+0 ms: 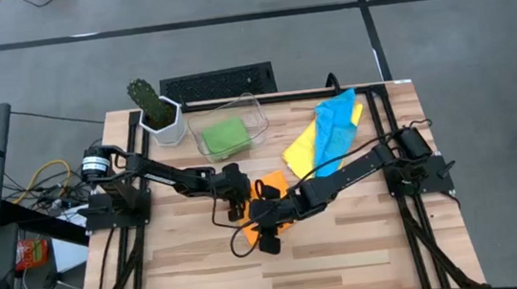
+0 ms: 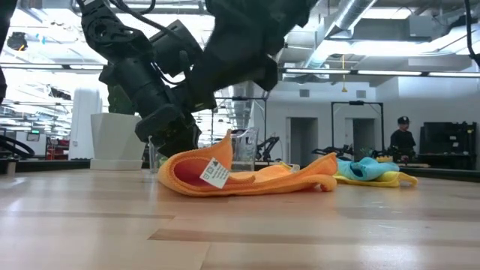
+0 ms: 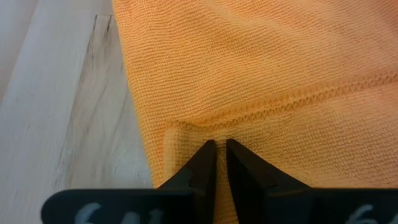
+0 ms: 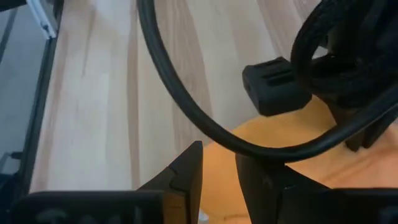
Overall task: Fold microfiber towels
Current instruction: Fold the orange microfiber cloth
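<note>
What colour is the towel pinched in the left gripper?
Orange microfiber towel, in the left gripper; clearest in the left wrist view.
</note>
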Action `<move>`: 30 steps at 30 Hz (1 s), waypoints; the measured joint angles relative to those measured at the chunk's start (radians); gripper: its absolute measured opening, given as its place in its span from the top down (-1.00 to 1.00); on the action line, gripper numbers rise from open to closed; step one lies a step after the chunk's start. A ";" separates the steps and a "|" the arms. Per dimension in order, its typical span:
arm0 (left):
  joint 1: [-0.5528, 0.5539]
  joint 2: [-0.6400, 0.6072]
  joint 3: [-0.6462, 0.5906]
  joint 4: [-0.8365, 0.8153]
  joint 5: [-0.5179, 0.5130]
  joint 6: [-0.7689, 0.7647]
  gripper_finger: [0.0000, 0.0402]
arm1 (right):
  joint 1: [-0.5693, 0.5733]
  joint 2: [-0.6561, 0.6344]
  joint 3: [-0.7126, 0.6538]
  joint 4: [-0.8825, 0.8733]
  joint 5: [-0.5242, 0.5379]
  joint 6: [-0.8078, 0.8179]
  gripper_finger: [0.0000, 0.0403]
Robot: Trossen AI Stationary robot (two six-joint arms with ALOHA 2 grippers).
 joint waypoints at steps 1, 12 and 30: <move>0.000 0.000 0.000 0.000 -0.001 -0.001 0.85 | 0.001 0.006 0.000 0.006 0.001 0.000 0.40; 0.000 0.000 0.000 -0.002 -0.003 -0.003 0.85 | 0.015 0.140 -0.001 -0.128 -0.005 0.001 0.40; 0.003 -0.185 0.023 -0.052 -0.054 -0.037 0.85 | -0.011 0.137 -0.001 -0.199 0.013 0.019 0.40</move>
